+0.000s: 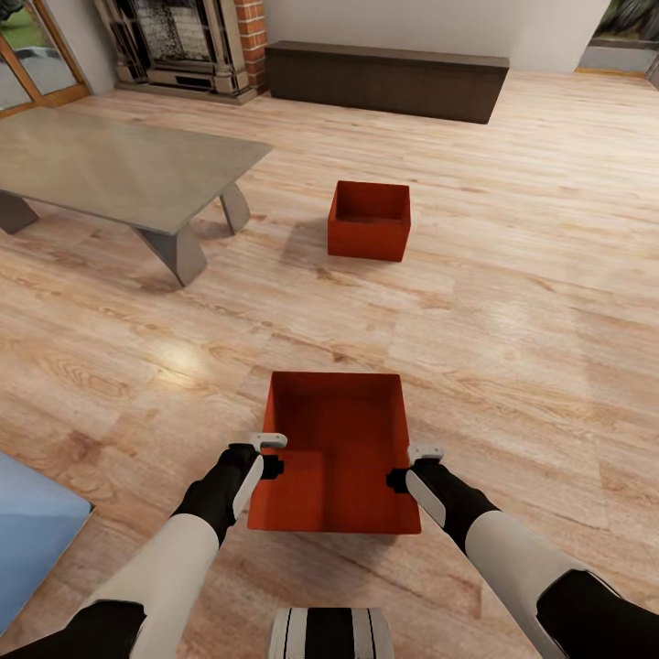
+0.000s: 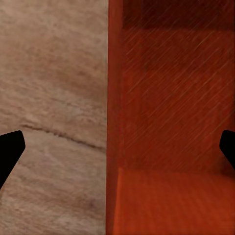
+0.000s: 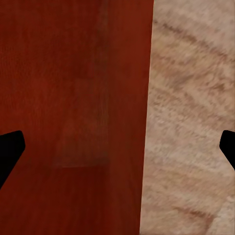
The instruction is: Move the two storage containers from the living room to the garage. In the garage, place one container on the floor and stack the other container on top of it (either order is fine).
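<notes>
Two red-orange storage containers stand on the light wood-plank flooring of the living room. The near container (image 1: 337, 453) sits right in front of me, its open top up. My left gripper (image 1: 271, 467) is at its left wall and my right gripper (image 1: 399, 479) at its right wall. In the left wrist view, the left gripper (image 2: 117, 147) is open, its black fingertips (image 2: 10, 149) spread wide to either side of the thin wall (image 2: 112, 117). The right gripper (image 3: 117, 147) is open the same way over the other wall (image 3: 147, 98). The far container (image 1: 369, 220) stands alone further ahead.
A low grey table (image 1: 119, 169) stands at the left, with a brick fireplace (image 1: 188, 41) behind it. A long dark-brown cabinet (image 1: 384, 81) runs along the back wall. A blue surface (image 1: 27, 531) shows at the lower left. Bare plank floor (image 1: 531, 275) lies to the right.
</notes>
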Controlling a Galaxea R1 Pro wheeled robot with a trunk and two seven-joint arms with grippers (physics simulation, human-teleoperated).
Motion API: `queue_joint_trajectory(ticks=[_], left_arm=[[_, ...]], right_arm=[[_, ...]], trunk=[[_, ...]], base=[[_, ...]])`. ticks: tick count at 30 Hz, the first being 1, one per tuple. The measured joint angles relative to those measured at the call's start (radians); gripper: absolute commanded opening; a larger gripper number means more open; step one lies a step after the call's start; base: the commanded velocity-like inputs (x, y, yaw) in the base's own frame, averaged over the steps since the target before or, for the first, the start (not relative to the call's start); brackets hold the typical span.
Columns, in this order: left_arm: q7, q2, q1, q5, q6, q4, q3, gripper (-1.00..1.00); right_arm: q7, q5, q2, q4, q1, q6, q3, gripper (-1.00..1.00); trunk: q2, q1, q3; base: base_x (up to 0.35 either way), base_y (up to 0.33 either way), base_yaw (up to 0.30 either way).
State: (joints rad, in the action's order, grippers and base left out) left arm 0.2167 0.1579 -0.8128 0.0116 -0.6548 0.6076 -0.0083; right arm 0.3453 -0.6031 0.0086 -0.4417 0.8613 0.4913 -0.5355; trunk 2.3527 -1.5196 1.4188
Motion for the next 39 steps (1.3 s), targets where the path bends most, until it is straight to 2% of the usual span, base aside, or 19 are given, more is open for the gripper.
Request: queue_joint_trajectory(ticks=[2,10,13,19,21,32,39], left_arm=[[0.0,0.0,0.0,0.0,0.0,0.0,0.0,1.0],[0.0,0.0,0.0,0.0,0.0,0.0,0.001,1.0],[0.0,0.0,0.0,0.0,0.0,0.0,0.001,1.0],[0.0,0.0,0.0,0.0,0.0,0.0,0.002,1.0],[0.0,0.0,0.0,0.0,0.0,0.001,0.004,1.0],[0.0,0.0,0.0,-0.001,0.0,0.001,0.004,1.0],[0.0,0.0,0.0,-0.001,-0.035,0.001,0.004,1.0]], right_arm=[[0.0,0.0,0.0,0.0,0.0,0.0,0.0,1.0],[0.0,0.0,0.0,0.0,0.0,0.0,0.0,1.0],[0.0,0.0,-0.001,0.0,0.0,0.0,-0.001,1.0],[0.0,0.0,-0.001,0.0,0.0,0.0,0.0,1.0],[0.007,0.01,-0.001,-0.012,0.002,0.027,-0.003,1.0],[0.009,0.011,-0.001,-0.014,0.002,0.031,-0.004,1.0],[0.008,0.011,-0.001,-0.014,0.002,0.031,-0.004,1.0]], trunk=[[0.0,0.0,0.0],[0.056,-0.031,0.025],[0.056,-0.031,0.025],[0.098,-0.054,0.044],[0.112,-0.06,0.05],[0.112,-0.06,0.05],[0.112,-0.06,0.05]], base=[[0.0,0.0,0.0],[0.0,0.0,0.0],[0.0,0.0,0.0],[0.0,0.0,0.0],[0.0,0.0,0.0],[0.0,0.0,0.0],[0.0,0.0,0.0]])
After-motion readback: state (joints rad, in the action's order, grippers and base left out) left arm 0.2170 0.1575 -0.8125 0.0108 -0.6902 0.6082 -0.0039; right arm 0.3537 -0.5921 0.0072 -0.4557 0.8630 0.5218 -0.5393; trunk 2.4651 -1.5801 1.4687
